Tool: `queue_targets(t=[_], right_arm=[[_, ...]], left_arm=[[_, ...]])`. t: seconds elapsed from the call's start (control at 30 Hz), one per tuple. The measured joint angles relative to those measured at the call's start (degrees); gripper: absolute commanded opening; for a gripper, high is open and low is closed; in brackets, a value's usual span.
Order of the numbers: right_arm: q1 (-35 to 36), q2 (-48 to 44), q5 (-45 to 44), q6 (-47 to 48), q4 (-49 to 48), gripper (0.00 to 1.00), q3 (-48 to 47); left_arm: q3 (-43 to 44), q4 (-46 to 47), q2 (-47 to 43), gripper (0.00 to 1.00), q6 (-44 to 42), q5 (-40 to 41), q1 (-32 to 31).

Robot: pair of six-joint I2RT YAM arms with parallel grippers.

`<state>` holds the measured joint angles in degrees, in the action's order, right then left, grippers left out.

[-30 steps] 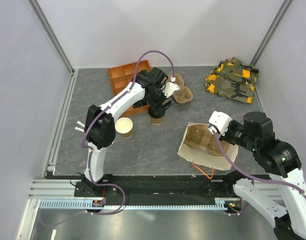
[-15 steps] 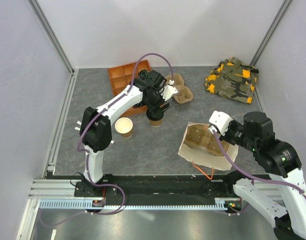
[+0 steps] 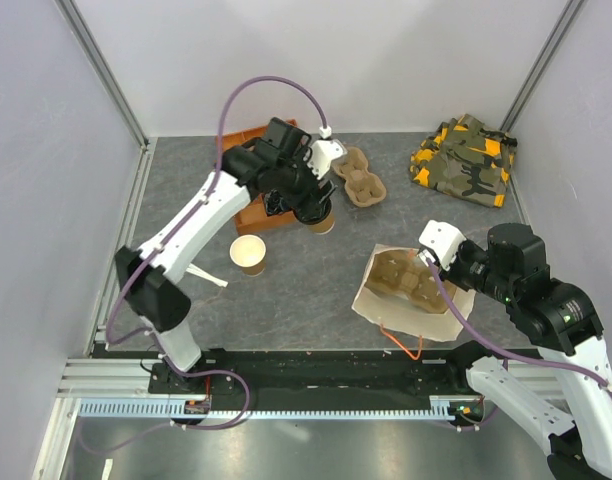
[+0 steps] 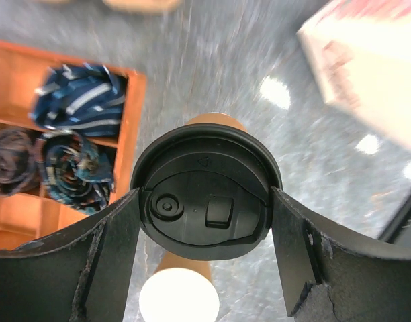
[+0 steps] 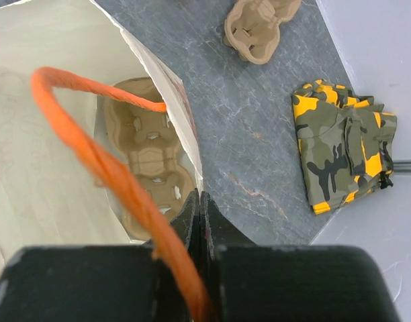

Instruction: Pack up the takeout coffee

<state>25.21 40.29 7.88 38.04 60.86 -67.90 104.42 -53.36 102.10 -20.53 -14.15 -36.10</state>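
The takeout coffee (image 4: 205, 201), a tan cup with a black lid, sits between the fingers (image 4: 101, 261) of my left gripper (image 4: 205, 215), which press on the lid's rim from both sides. From above, the left gripper (image 3: 308, 205) holds the coffee (image 3: 322, 223) over the grey table, beside the orange tray. My right gripper (image 5: 201, 200) is shut on the rim of a white paper bag (image 5: 37, 174) with an orange handle (image 5: 91, 157). A pulp cup carrier (image 5: 148, 157) lies inside the bag (image 3: 370, 300).
A lidless tan cup (image 3: 249, 254) stands on the table left of the bag. An orange divided tray (image 3: 244, 172) with rolled cloths is behind it. A second pulp carrier (image 3: 358, 182) lies at the back, and a camouflage cloth (image 3: 466, 160) lies at the back right.
My left arm has swung up and back with the coffee in its grip, and the cup has shifted slightly away from the table's front. The bag's mouth has shifted a little.
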Motion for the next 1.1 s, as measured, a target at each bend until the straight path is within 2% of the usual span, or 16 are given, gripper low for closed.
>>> queue_targets(t=[0.33,0.47,0.7,1.1], right_arm=[[0.0,1.6,2.2,-2.9,-0.5,0.00,0.4],[0.0,3.0,3.1,-4.7,-0.7,0.00,0.4],[0.0,5.8,5.2,-8.3,-1.3,0.00,0.2],[0.0,10.7,5.5,-15.5,-1.3,0.00,-5.5]], left_arm=[[3.1,-2.0,-15.8,0.57,3.5,-6.1,-0.5],[6.2,-4.6,-18.2,0.56,2.2,-5.6,-3.4],[8.3,-8.3,-21.9,0.55,-1.7,-4.6,-13.1],[11.9,-9.2,-21.2,0.54,-6.5,-3.9,-21.1]])
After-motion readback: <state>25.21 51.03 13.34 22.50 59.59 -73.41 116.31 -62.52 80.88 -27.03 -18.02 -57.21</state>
